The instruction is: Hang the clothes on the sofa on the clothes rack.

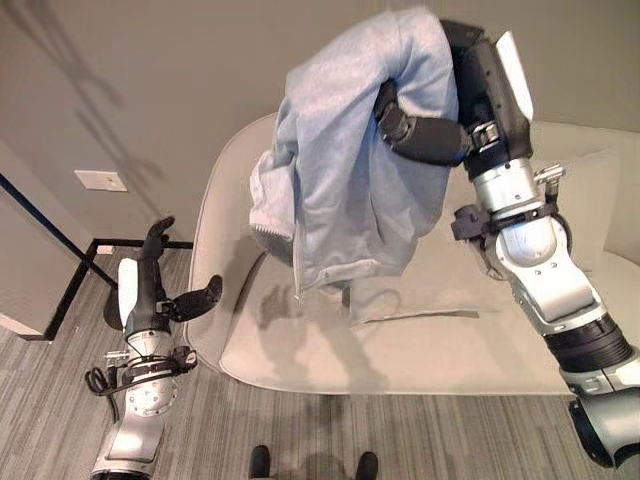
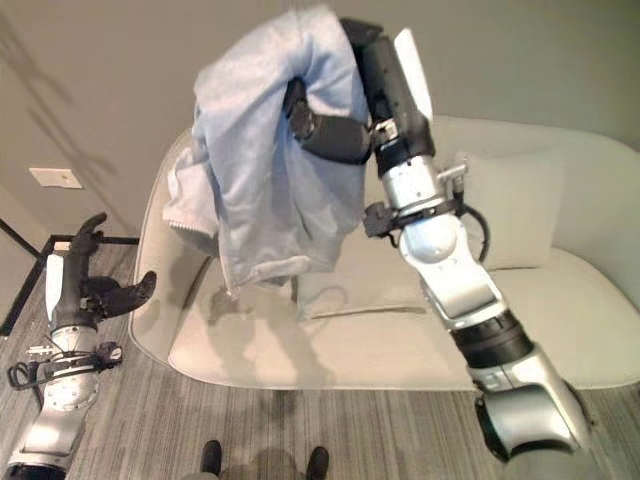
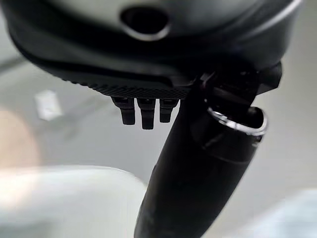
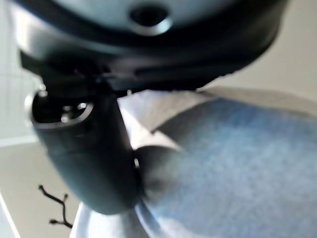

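left eye view: right hand (image 1: 425, 135) grips hoodie (image 1: 345, 170).

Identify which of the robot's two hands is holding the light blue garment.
The right hand, raised above the sofa with the garment draped over it; the left hand hangs open.

Soft pale-blue fleece-like cloth on the sweatshirt (image 1: 345, 180), matt, lightly napped, draped over the right hand (image 1: 425, 135) of dark matt plastic. Beige woven upholstery on the sofa (image 1: 400, 350), smooth and dull; same fabric on the cushion (image 2: 515, 215). Grey ribbed carpet (image 1: 60, 400), coarse. Left hand (image 1: 155, 290) in matt black plastic. Smooth white plastic on the wall plate (image 1: 100, 180).
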Tool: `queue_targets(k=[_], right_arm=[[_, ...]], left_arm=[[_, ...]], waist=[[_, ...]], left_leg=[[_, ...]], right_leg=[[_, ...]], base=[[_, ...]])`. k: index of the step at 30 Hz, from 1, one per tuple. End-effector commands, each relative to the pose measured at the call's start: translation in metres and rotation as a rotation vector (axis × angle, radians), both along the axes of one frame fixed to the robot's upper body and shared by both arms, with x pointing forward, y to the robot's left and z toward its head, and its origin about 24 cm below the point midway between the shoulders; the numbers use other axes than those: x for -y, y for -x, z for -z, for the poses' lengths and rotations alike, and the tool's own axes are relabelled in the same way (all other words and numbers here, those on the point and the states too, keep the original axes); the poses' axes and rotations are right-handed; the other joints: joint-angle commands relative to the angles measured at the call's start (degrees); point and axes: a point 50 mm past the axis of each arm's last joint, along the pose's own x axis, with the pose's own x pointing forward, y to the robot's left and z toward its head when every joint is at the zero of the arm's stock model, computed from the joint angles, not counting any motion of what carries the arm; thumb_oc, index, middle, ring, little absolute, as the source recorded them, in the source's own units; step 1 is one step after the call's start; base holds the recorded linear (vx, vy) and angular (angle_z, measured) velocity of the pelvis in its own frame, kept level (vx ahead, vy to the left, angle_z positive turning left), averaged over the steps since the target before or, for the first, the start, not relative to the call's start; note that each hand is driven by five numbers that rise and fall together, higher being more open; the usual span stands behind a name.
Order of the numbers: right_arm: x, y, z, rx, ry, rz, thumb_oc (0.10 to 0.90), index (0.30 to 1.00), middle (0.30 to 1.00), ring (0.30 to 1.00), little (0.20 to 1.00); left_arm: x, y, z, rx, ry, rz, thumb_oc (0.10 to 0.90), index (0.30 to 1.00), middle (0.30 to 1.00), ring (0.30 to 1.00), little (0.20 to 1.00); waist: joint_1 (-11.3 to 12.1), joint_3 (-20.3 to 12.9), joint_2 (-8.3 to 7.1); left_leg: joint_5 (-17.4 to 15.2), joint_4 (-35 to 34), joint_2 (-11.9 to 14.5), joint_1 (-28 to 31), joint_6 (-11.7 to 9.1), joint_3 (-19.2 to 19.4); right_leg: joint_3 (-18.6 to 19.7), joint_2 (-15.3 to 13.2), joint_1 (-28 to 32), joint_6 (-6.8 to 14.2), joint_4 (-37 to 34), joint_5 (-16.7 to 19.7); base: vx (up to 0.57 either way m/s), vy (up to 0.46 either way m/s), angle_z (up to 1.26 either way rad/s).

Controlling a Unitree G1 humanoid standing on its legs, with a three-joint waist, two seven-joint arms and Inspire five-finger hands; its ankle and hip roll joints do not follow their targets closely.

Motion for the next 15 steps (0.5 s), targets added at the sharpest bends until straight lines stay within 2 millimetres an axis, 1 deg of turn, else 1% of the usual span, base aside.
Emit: queue_targets(k=[1, 2, 3, 4, 6, 7, 8, 11, 14, 15], right_arm=[[-0.011, 0.017, -0.036, 0.177, -0.048, -0.129, 0.400, 0.300, 0.300, 0.300, 0.300], [-0.012, 0.017, -0.034, 0.168, -0.054, -0.143, 0.400, 0.300, 0.300, 0.300, 0.300], [-0.017, 0.016, -0.029, 0.137, -0.054, -0.173, 0.400, 0.300, 0.300, 0.300, 0.300], [-0.017, 0.016, -0.029, 0.137, -0.053, -0.172, 0.400, 0.300, 0.300, 0.300, 0.300], [-0.023, 0.015, -0.026, 0.119, -0.045, -0.196, 0.400, 0.300, 0.300, 0.300, 0.300], [-0.033, 0.013, -0.025, 0.101, -0.046, -0.231, 0.400, 0.300, 0.300, 0.300, 0.300], [-0.033, 0.013, -0.025, 0.101, -0.045, -0.231, 0.400, 0.300, 0.300, 0.300, 0.300], [-0.046, 0.012, -0.031, 0.121, -0.036, -0.251, 0.400, 0.300, 0.300, 0.300, 0.300], [-0.056, 0.012, -0.043, 0.160, -0.065, -0.259, 0.400, 0.300, 0.300, 0.300, 0.300], [-0.062, 0.013, -0.049, 0.180, -0.099, -0.277, 0.400, 0.300, 0.300, 0.300, 0.300]], left_arm=[[0.030, -0.007, -0.026, 0.192, 0.108, 0.207, 0.800, 0.900, 0.900, 0.900, 0.900], [0.036, -0.006, -0.026, 0.192, 0.141, 0.238, 0.800, 0.900, 0.900, 0.900, 0.900], [0.050, -0.007, -0.024, 0.171, 0.226, 0.336, 0.800, 0.900, 0.900, 0.900, 0.900], [0.050, -0.007, -0.024, 0.171, 0.228, 0.338, 0.800, 0.900, 0.900, 0.900, 0.900], [0.066, -0.008, -0.018, 0.124, 0.311, 0.439, 0.800, 0.900, 0.900, 0.900, 0.900], [0.086, -0.009, -0.007, 0.040, 0.443, 0.577, 0.800, 0.900, 0.900, 0.900, 0.900], [0.086, -0.010, -0.007, 0.040, 0.444, 0.579, 0.800, 0.900, 0.900, 0.900, 0.900], [0.109, -0.010, 0.009, -0.088, 0.565, 0.720, 0.800, 0.900, 0.900, 0.900, 0.900], [0.127, -0.008, 0.024, -0.194, 0.603, 0.795, 0.800, 0.900, 0.900, 0.900, 0.900], [0.134, -0.008, 0.031, -0.242, 0.603, 0.815, 0.800, 0.900, 0.900, 0.900, 0.900]], waist=[[1.0, -8.4, 1.33], [0.9, -8.3, 1.33], [0.7, -8.1, 1.35], [0.7, -8.1, 1.38], [0.5, -7.8, 1.48], [0.5, -7.5, 1.66], [0.5, -7.5, 1.68], [0.3, -7.2, 1.96], [0.2, -7.0, 2.19], [-0.1, -6.9, 2.34]], left_leg=[[-8.0, 0.1, 5.0, 3.1, -1.6, -1.4], [-8.0, 0.1, 4.9, 3.1, -1.5, -1.4], [-7.9, 0.1, 4.8, 3.1, -1.4, -1.4], [-7.9, 0.1, 4.8, 3.1, -1.4, -1.4], [-7.8, 0.1, 4.7, 3.1, -1.3, -1.5], [-7.8, 0.1, 4.5, 3.2, -1.1, -1.6], [-7.8, 0.1, 4.5, 3.2, -1.1, -1.6], [-7.7, 0.1, 4.3, 3.2, -0.8, -1.4], [-7.8, 0.1, 4.2, 3.2, -0.5, -1.3], [-7.9, 0.1, 4.1, 3.4, -0.4, -1.2]], right_leg=[[-1.9, -6.7, 1.5, 6.0, 0.5, -6.1], [-1.9, -6.7, 1.5, 6.0, 0.5, -6.1], [-1.9, -6.8, 1.6, 6.0, 0.5, -6.0], [-1.9, -6.8, 1.6, 6.0, 0.5, -6.0], [-2.0, -6.9, 1.7, 6.0, 0.5, -5.9], [-2.0, -7.0, 1.9, 6.0, 0.5, -5.9], [-2.0, -7.0, 1.9, 6.0, 0.5, -5.9], [-1.8, -7.1, 1.8, 6.0, 0.5, -5.7], [-1.6, -7.2, 1.6, 5.9, 0.5, -5.5], [-1.2, -7.2, 1.4, 5.9, 0.5, -5.5]], base=[[0.00, 0.000, 0.00], [-0.04, -0.019, -0.01], [0.00, 0.000, 0.00], [-0.03, -0.017, 0.00], [-0.02, -0.010, 0.00], [-0.03, -0.016, 0.00], [0.00, 0.000, 0.00], [0.00, 0.000, 0.00], [0.00, 0.001, -0.01], [-0.01, 0.003, -0.05]])
